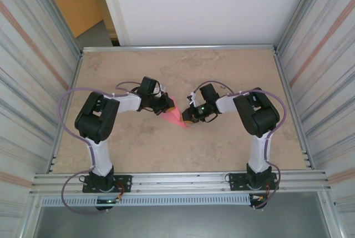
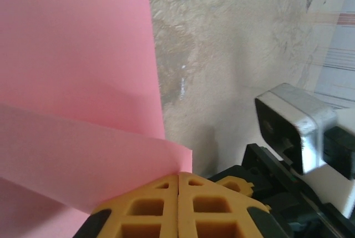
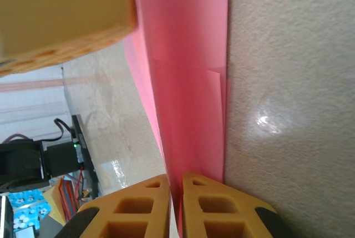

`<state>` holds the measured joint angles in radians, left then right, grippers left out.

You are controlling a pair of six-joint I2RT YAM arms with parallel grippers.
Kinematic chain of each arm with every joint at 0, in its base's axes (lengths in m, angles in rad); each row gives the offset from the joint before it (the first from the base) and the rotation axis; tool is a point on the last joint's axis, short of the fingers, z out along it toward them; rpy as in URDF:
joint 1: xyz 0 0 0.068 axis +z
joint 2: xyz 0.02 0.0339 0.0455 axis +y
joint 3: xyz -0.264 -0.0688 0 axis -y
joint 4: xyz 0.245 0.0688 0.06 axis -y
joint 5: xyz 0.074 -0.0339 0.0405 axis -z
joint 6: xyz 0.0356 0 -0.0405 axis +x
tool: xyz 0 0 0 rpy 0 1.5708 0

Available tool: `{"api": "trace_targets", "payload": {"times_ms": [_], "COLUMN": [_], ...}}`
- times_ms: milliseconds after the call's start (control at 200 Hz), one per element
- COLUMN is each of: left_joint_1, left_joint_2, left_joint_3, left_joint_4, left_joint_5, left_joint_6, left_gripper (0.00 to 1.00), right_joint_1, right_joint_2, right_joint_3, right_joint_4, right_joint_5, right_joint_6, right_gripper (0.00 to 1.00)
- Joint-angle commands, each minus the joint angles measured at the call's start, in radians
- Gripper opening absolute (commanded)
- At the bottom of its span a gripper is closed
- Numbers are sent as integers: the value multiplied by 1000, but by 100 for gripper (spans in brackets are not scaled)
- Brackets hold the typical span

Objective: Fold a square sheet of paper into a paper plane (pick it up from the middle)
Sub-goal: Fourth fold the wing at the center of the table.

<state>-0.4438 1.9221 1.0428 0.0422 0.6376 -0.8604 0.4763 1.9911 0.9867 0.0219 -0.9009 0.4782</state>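
The square sheet of paper (image 1: 175, 117), pink and folded into a narrow, layered, pointed shape like a paper plane, lies between my two grippers on the middle of the table. My left gripper (image 1: 168, 107) holds its upper left end. In the left wrist view its yellow jaws (image 2: 178, 178) are pressed together on a curled layer of the paper (image 2: 72, 55). My right gripper (image 1: 187, 119) is at the lower right end. In the right wrist view its jaws (image 3: 176, 180) stand a narrow slit apart, with the paper (image 3: 188, 55) running through the slit.
The beige table (image 1: 233, 143) is walled by metal rails and striped panels. A yellow finger of the left gripper (image 3: 61, 16) looms close at the top left of the right wrist view. The right arm's silver wrist camera (image 2: 294, 127) sits close to the left gripper.
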Motion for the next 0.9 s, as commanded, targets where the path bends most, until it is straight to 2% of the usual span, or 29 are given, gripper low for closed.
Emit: {"api": "trace_targets", "payload": {"times_ms": [0,241,416,892], "left_joint_1": [7,7,7,8], "left_joint_2": [28,38,46,33], "left_joint_3": [2,8,17,33], "left_joint_4": [-15,-18,0,25], "left_joint_5": [6,8,23,56], "left_joint_6": [23,31,37,60], "left_gripper": [6,5,6,10], "right_joint_1": [-3,-4,-4,-4], "right_joint_2": [36,34,29,24], "right_joint_3": [13,16,15,-2], "right_joint_4": [-36,-66,-83,-82], "right_joint_5": [42,59,75,118], "right_joint_6": [3,2,-2,6], "right_gripper": [16,17,13,9]}}
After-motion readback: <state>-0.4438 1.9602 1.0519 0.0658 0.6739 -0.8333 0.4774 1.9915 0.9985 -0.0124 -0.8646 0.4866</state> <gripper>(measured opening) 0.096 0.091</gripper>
